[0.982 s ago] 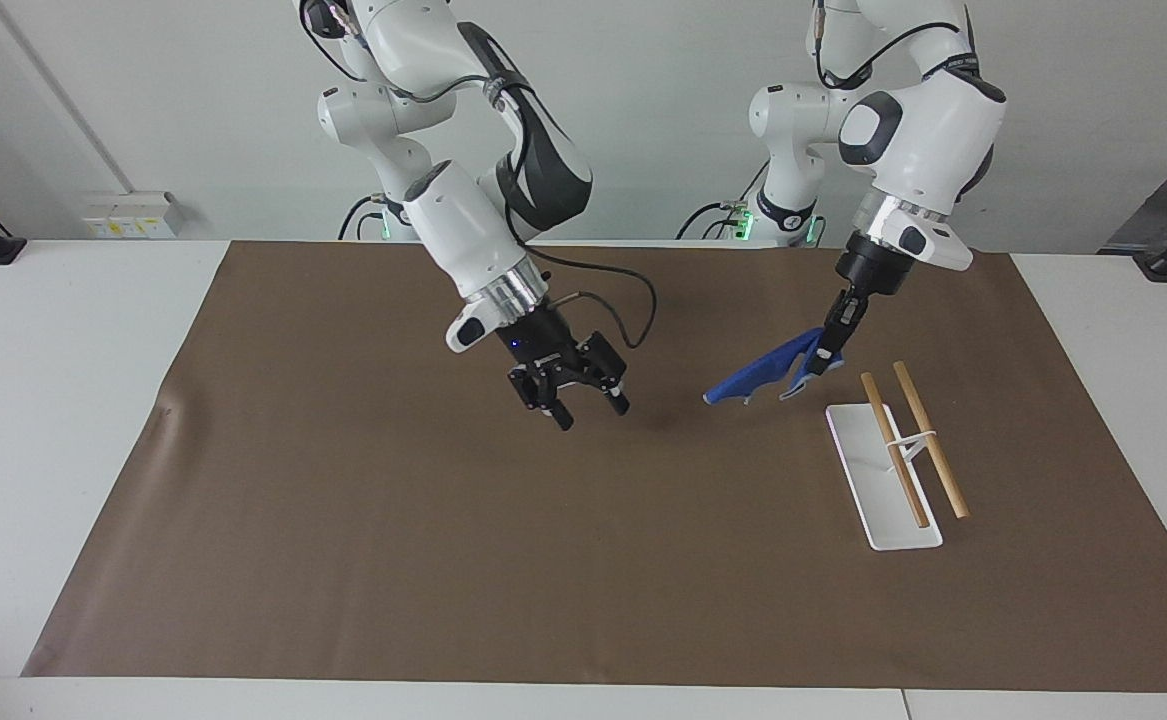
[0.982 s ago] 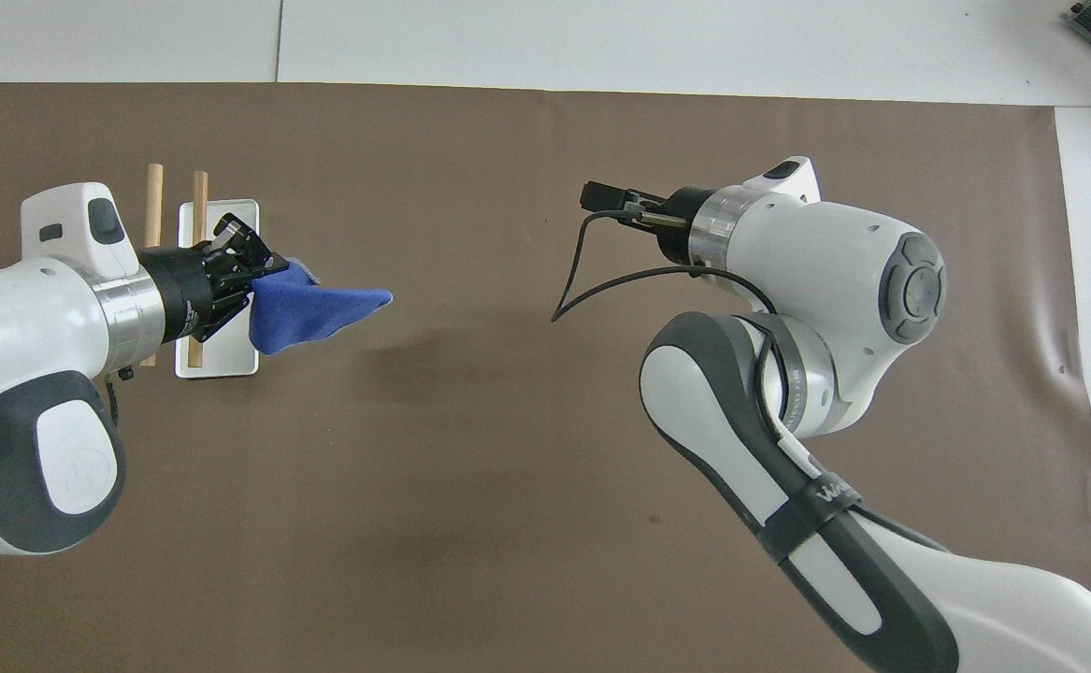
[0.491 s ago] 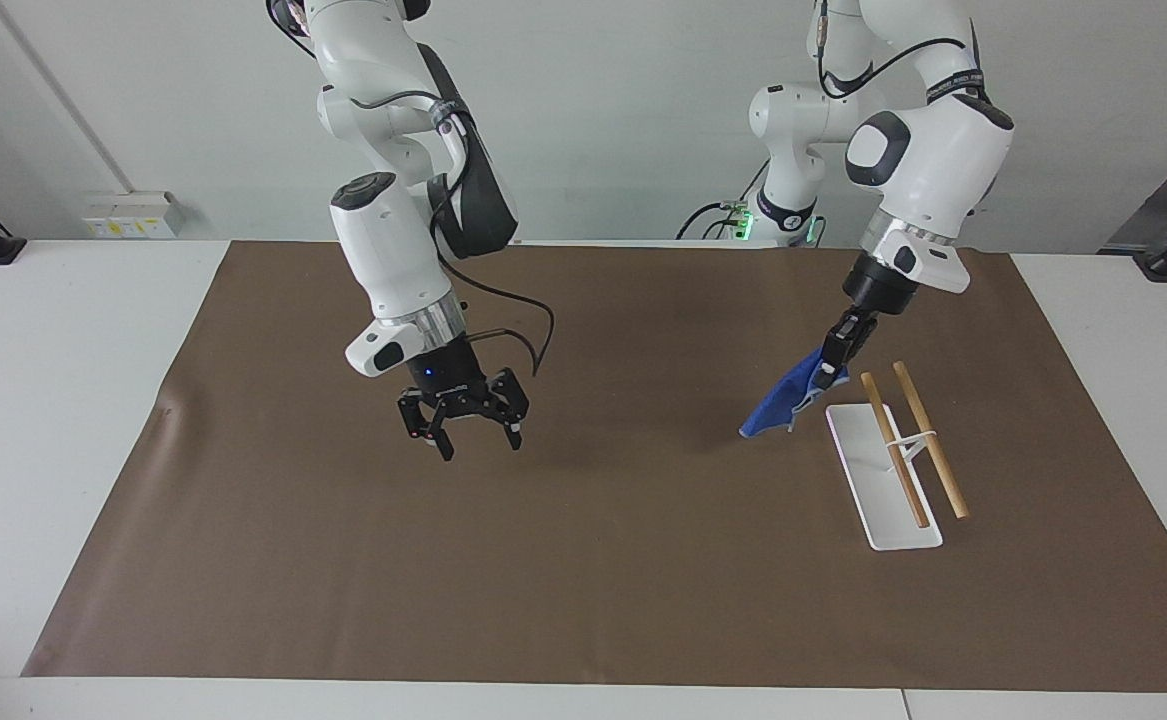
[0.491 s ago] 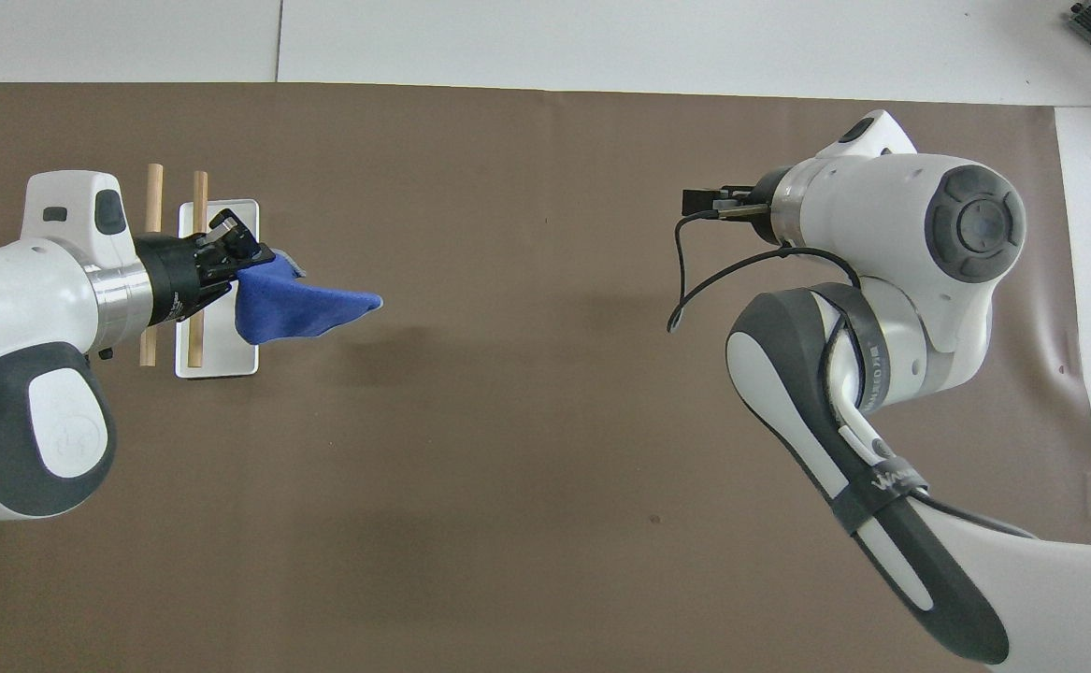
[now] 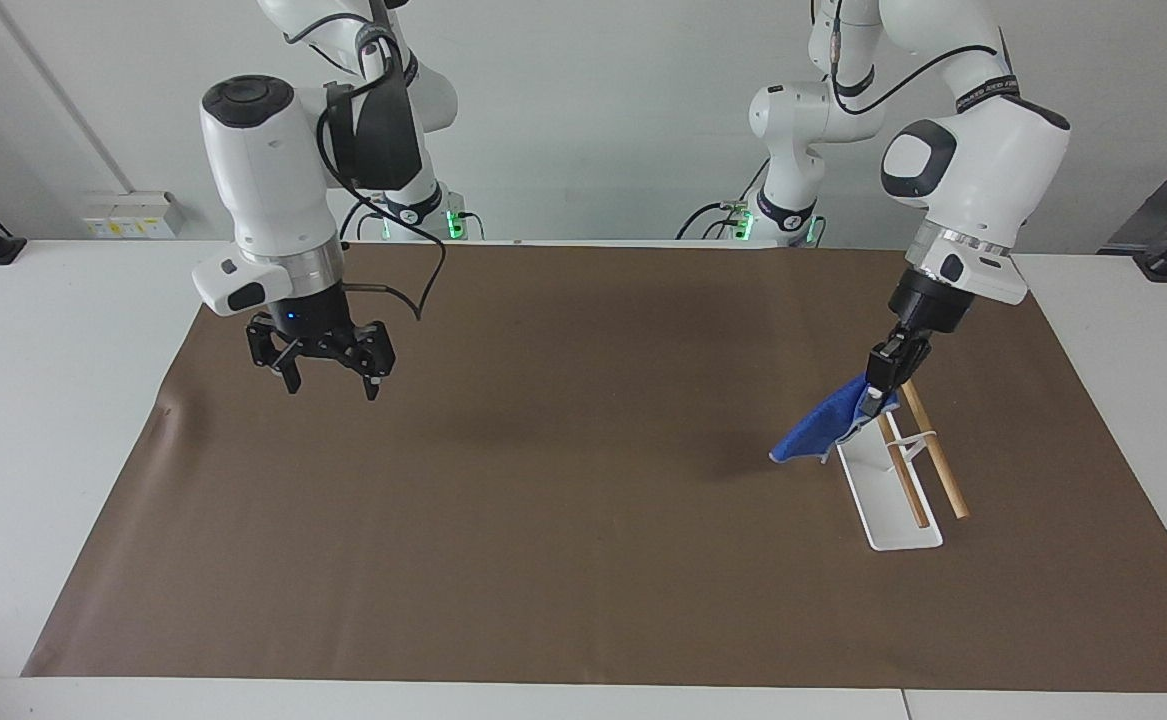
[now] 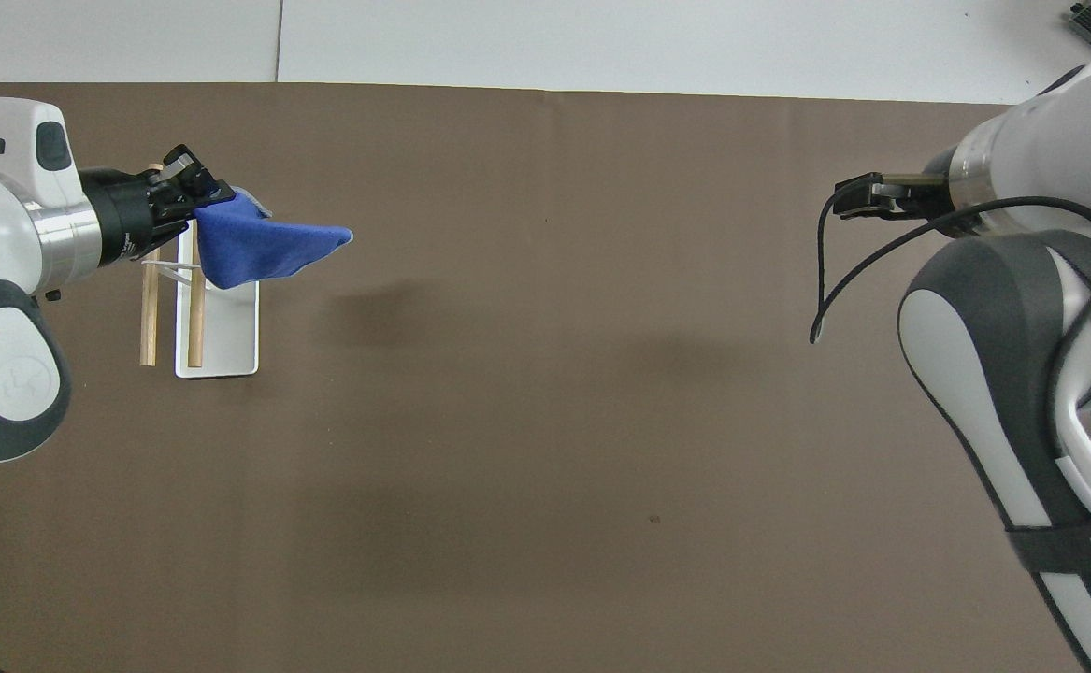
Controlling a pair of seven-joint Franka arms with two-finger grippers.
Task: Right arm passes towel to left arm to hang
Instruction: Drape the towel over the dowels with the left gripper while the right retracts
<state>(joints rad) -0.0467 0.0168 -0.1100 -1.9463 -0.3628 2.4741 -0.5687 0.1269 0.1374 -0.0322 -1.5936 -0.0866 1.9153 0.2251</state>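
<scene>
The royal-blue towel [image 5: 823, 430] hangs from my left gripper [image 5: 875, 392], which is shut on one corner of it. The cloth droops in the air over the end of the rack [image 5: 883, 500] that is farther from the robots. The rack is a white base plate with two wooden rods [image 5: 943, 470] on a thin stand. In the overhead view the towel [image 6: 255, 248] trails from the left gripper [image 6: 213, 192] across the white base [image 6: 227, 336]. My right gripper [image 5: 332, 388] is open and empty, raised over the brown mat at the right arm's end; it also shows in the overhead view [image 6: 849, 198].
A brown mat [image 5: 563, 520] covers most of the white table [image 5: 43, 400]. A black cable [image 6: 825, 280] loops from the right wrist. The rack stands at the left arm's end of the mat.
The right arm has swung away from the middle to its own end of the table, gripper open. The left gripper has carried the towel sideways over the rack.
</scene>
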